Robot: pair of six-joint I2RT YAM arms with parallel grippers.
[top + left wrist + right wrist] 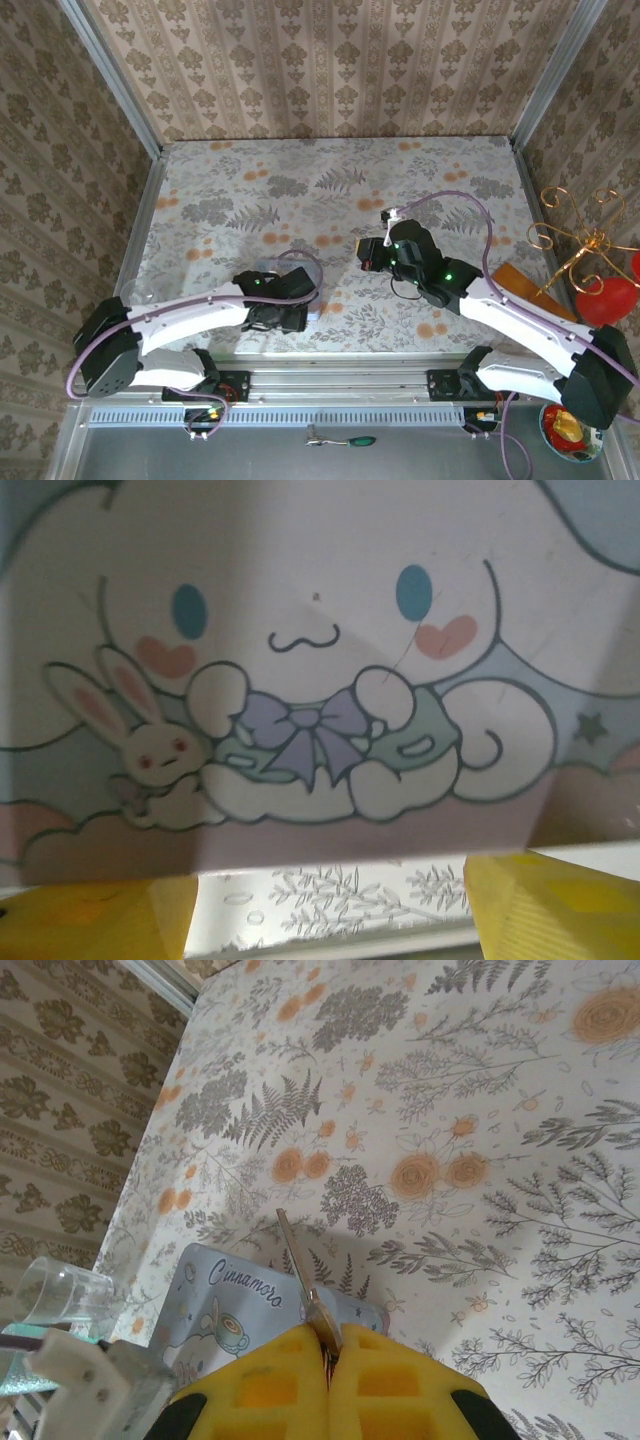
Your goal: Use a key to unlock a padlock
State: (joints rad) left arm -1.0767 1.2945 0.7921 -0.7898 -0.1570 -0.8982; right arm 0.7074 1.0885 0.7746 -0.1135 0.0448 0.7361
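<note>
Key (300,1275) pinched blade-forward in the clenched right claw (330,1345) — seemingly poised for insertion; left claw (330,910) hangs released, cartoon tin (320,630) just ahead.

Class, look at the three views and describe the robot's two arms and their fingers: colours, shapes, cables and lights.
Both the left arm and right arm have smooth white shells joined by bulky black joint housings. A purple cable loops along each, and small green lights glow near the wrists. The left fingers and right fingers are bright yellow; the right ones show square moulded pockets.
</note>
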